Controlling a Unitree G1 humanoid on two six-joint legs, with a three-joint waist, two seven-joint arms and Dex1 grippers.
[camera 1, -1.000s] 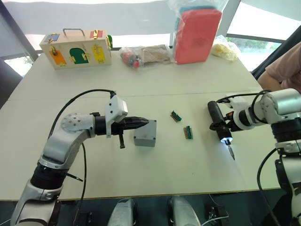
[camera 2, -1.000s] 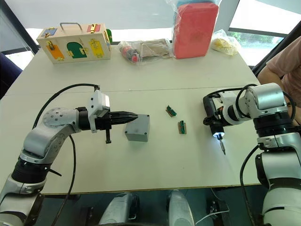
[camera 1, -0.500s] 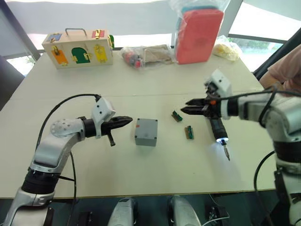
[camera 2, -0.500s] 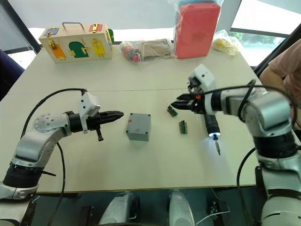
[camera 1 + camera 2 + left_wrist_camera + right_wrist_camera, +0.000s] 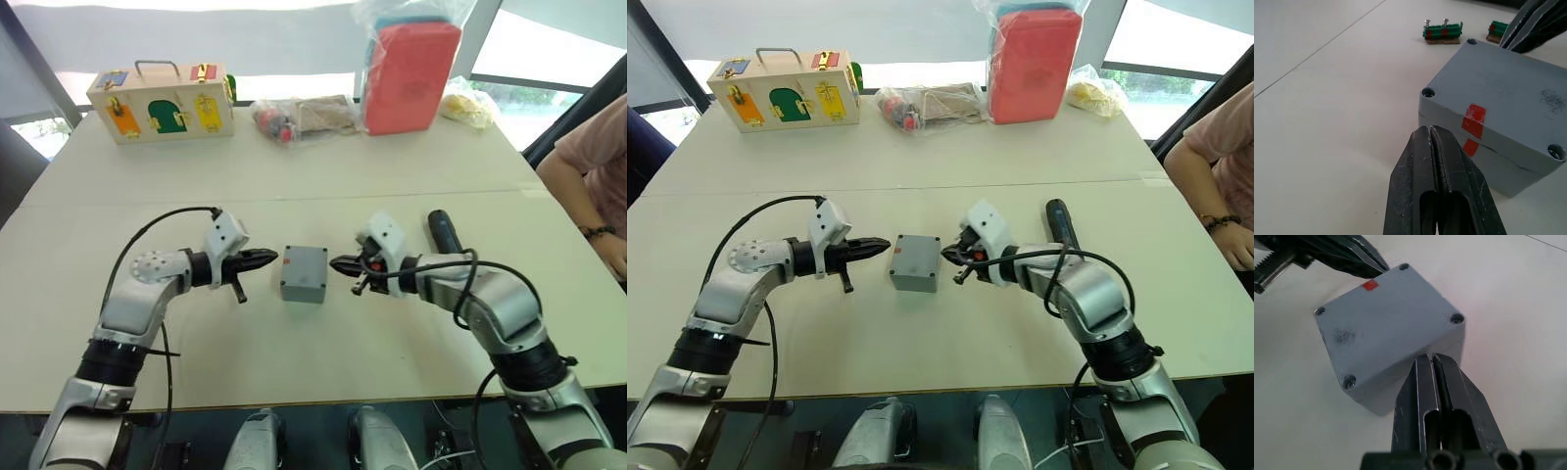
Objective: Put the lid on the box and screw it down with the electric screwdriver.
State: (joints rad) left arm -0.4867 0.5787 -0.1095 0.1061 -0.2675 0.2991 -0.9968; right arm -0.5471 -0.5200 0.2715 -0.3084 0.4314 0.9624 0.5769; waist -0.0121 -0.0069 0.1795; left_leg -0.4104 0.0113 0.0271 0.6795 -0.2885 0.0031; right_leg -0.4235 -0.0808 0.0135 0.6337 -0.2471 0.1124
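Note:
The grey box stands mid-table with the lid seated on top; a seam and red tape marks show on its side. My left gripper is shut and empty, its tips just short of the box's left side. My right gripper is also shut and empty, its tips close against the box's right side; whether they touch I cannot tell. The black electric screwdriver lies on the table behind my right forearm, apart from both grippers.
Two green connector blocks lie to the right of the box. At the table's far edge stand a wooden latch box, plastic bags and a red case in a bag. A person's arm is at the right.
My right gripper let go of the screwdriver, which now lies on the table. It swung left to the box's right side and shut. My left gripper drew back slightly from the box.

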